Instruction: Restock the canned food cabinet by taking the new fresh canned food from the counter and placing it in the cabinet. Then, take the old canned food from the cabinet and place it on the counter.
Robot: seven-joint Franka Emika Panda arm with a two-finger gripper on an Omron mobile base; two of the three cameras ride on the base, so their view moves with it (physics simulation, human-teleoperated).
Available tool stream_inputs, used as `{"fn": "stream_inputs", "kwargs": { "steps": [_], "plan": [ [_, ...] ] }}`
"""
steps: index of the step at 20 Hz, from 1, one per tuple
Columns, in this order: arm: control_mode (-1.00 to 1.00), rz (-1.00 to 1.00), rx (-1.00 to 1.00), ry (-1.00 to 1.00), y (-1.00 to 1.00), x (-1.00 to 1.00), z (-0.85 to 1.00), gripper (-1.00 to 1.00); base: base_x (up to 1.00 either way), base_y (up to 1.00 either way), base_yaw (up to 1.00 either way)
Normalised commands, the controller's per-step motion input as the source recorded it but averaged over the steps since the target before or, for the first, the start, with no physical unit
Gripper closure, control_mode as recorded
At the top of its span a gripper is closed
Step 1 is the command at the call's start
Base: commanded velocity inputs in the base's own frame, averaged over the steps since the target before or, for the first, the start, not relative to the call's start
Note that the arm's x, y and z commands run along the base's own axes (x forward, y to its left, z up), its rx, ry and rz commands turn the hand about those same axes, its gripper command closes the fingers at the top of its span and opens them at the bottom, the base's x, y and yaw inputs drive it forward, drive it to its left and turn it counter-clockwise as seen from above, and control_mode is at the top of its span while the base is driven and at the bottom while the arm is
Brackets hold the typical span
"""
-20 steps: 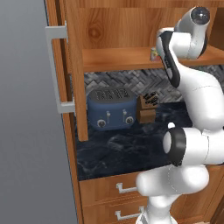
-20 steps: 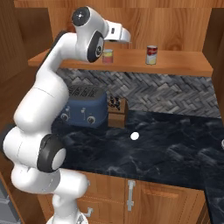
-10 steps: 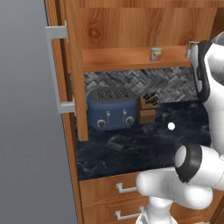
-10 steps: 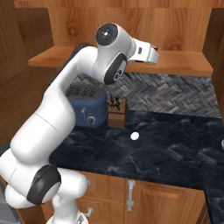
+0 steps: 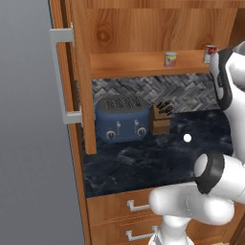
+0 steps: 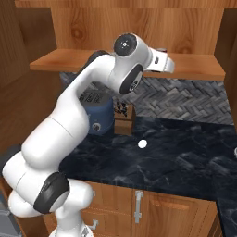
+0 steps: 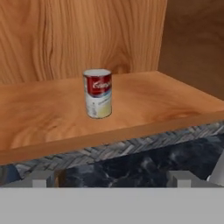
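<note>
The tool (image 7: 109,178) points at the cabinet (image 7: 65,39) shelf, its two fingertips (image 7: 40,178) spread wide apart and holding nothing. Straight ahead of it, a little above its tips, the red-and-white can (image 7: 97,93) stands upright on the shelf plank, near the front edge and well apart from the fingers. In the left base view this can (image 5: 209,53) sits just beside the arm's wrist, while the yellow-green can (image 5: 170,59) stands upright farther along the same shelf, on the far side of the red-and-white one from the tool. Below the tool and under the shelf lies the dark marbled desk (image 5: 143,160), with a blue toaster (image 5: 121,118) and a knife block (image 5: 161,119) against the tiled wall. The cabinet door (image 5: 79,76) stands open.
</note>
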Motion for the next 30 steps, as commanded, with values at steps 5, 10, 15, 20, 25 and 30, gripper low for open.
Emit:
{"fn": "stream_inputs", "kwargs": {
  "steps": [5,10,15,20,25,30],
  "plan": [
    [-1.0,0.0,0.0,0.0,0.0,0.53,0.0,-1.0,0.0,0.0,0.0],
    [-1.0,0.0,0.0,0.0,0.0,0.51,0.0,-1.0,0.0,0.0,0.0],
    [-1.0,0.0,0.0,0.0,0.0,0.47,0.0,-1.0,0.0,0.0,0.0],
    [-1.0,0.0,0.0,0.0,-0.02,0.4,-0.01,-1.0,0.0,0.0,0.0],
    [-1.0,0.0,0.0,0.0,-0.13,0.29,-0.04,-1.0,0.0,0.0,0.0],
    [-1.0,0.0,0.0,0.0,-0.03,0.33,-0.03,-1.0,0.0,0.0,0.0]
  ]
}}
